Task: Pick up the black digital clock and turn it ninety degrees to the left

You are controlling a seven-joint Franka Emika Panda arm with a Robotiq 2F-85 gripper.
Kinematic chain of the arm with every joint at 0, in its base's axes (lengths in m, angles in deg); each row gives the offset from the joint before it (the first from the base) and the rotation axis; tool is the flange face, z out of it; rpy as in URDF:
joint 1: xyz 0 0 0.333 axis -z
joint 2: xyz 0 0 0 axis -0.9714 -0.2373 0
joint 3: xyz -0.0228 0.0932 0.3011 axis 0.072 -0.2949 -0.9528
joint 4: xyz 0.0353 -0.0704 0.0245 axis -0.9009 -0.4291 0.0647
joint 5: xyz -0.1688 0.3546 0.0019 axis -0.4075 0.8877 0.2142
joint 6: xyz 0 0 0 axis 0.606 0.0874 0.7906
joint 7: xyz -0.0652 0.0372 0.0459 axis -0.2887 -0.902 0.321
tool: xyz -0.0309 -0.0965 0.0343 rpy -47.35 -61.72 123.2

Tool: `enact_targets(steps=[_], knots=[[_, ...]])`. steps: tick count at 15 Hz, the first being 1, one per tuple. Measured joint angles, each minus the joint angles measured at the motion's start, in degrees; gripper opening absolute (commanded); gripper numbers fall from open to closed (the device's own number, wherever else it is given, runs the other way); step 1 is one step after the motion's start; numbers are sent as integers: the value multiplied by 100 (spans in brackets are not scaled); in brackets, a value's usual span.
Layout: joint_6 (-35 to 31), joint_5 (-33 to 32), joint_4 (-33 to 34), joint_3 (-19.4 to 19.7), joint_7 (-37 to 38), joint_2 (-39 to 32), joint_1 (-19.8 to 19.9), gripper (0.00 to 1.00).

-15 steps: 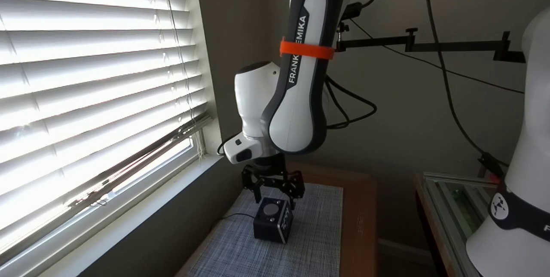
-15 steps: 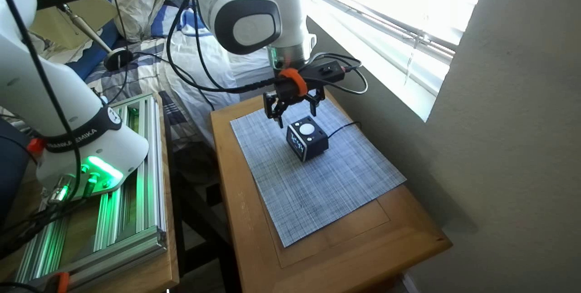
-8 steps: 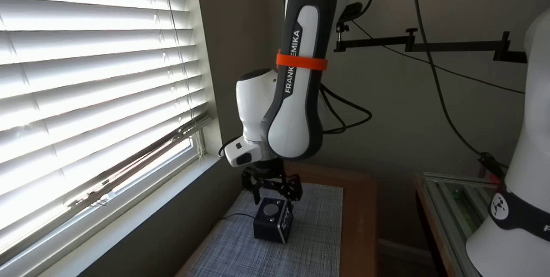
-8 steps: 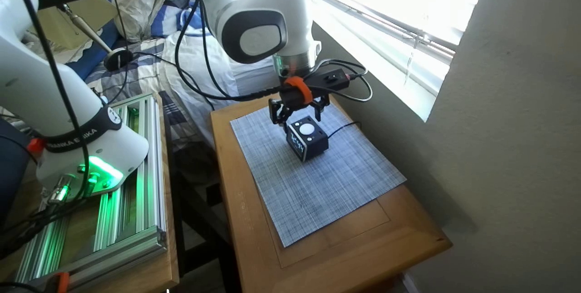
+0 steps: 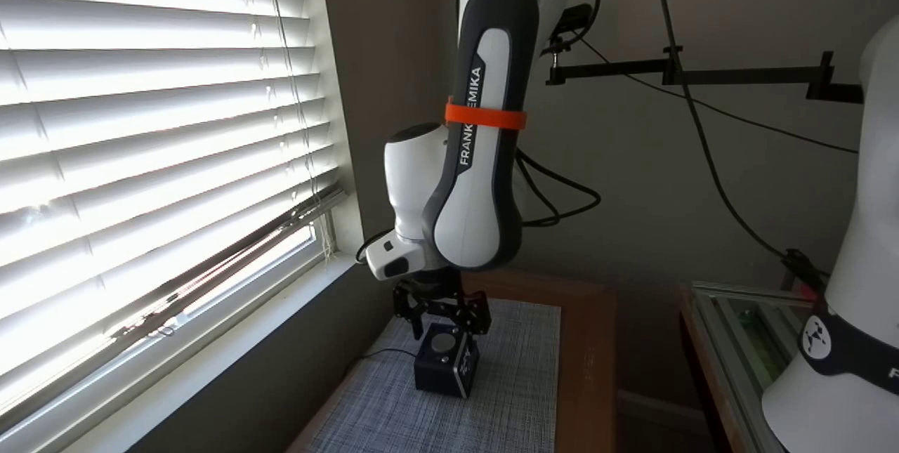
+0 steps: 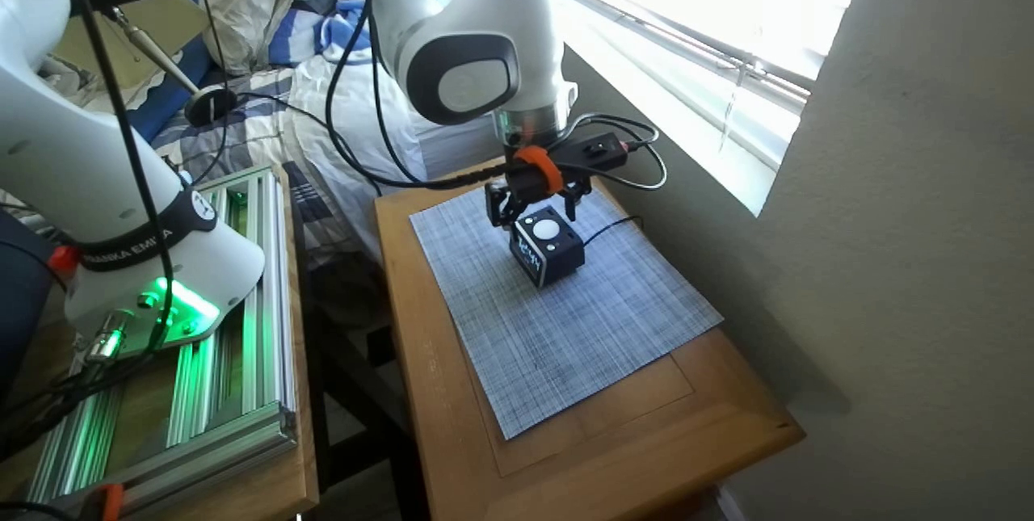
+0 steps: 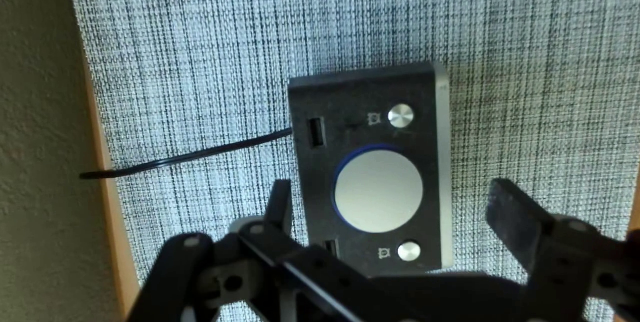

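Observation:
The black digital clock (image 5: 444, 369) stands upright on a grey woven mat, also seen in an exterior view (image 6: 564, 261), where pale digits show on its front face. The wrist view shows its top (image 7: 320, 177), with a large round silver dial and two small knobs. My gripper (image 7: 390, 187) is open above the clock, its fingers on either side. The left finger (image 7: 279, 204) is close by the back edge; the right finger (image 7: 517, 217) has a wider gap from the silver-edged front. In both exterior views the gripper (image 5: 447, 330) (image 6: 540, 220) is at the clock's far end, fingertips around top height.
A thin black cable (image 7: 190, 156) runs from the clock's back toward the wall (image 6: 888, 262). The mat (image 6: 565, 343) lies on a wooden table (image 6: 444, 408). A window sill (image 5: 309, 284) runs along the wall. The robot's base stands on a metal frame (image 6: 271, 303) beside the table.
My gripper has moved down and nearer the clock, its fingers now around the clock's far end. The clock has not moved. The gripper has stayed open.

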Motion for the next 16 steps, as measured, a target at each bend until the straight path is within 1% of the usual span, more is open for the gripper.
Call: enact_targets(steps=[7,16], knots=[[-7,0,125,-89,0,-148,81,100],[-7,0,201,-94,0,-232,114,100]])
